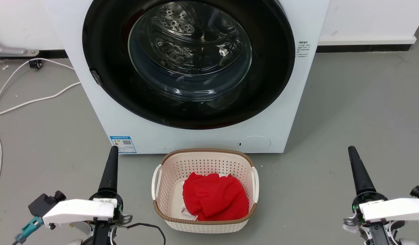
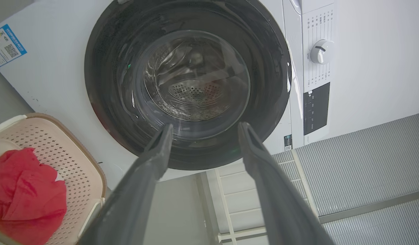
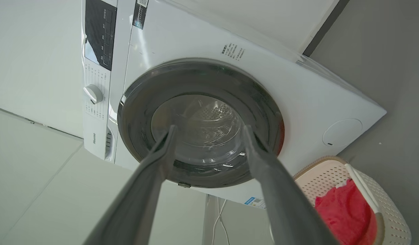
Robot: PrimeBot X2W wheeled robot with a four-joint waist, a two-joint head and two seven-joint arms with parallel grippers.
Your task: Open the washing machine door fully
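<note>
Nearest: left tool [image 2: 206, 126], two long dark fingers spread wide; right tool [image 3: 209, 128], likewise spread wide. Between them on the grey floor [image 1: 349, 119]: cream perforated plastic basket [image 1: 168, 166] holding a crumpled red cloth [image 1: 214, 197]. Beyond: large round glossy black washing machine door [image 1: 103, 51] with clear glass centre, shut flush against the white washing machine [image 1: 97, 115], well apart from both tools.

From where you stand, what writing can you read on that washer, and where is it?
"Hisense", as far as I can tell: control panel, near the dial.
Blue sticker on the washer: too small.
Grey print beside the door: too small.
Marks around the dial: blurred.
</note>
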